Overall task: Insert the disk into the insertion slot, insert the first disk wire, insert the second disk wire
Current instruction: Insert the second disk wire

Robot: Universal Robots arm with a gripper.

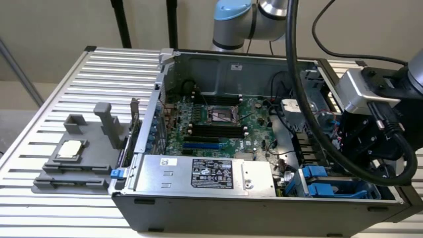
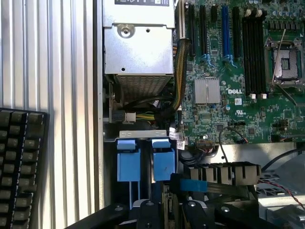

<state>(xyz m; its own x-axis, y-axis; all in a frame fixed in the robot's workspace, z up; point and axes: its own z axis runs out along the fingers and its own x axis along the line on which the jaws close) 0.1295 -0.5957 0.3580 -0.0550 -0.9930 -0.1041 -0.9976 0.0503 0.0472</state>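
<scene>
Two bright blue carrier ends (image 2: 128, 160) (image 2: 163, 160) sit side by side in the grey drive cage (image 2: 143, 135), where the insertion slot lies. The disk's metal body is hidden. In the exterior view the same blue ends (image 1: 327, 184) show at the case's near corner on the exterior view's right. My gripper (image 2: 170, 206) hangs right over them, its jaws part open and empty, short of a black plug with a blue tab (image 2: 190, 185), the end of a disk wire. The arm's black wrist (image 1: 367, 134) stands above the cage.
The silver power-supply box (image 1: 205, 173) lies beside the cage, and a bundle of cables (image 2: 178, 76) runs between it and the green board (image 2: 238, 95). A black keyboard (image 2: 21, 167) lies on the slatted table (image 1: 99, 79). Grey fixtures (image 1: 76, 153) stand outside the case.
</scene>
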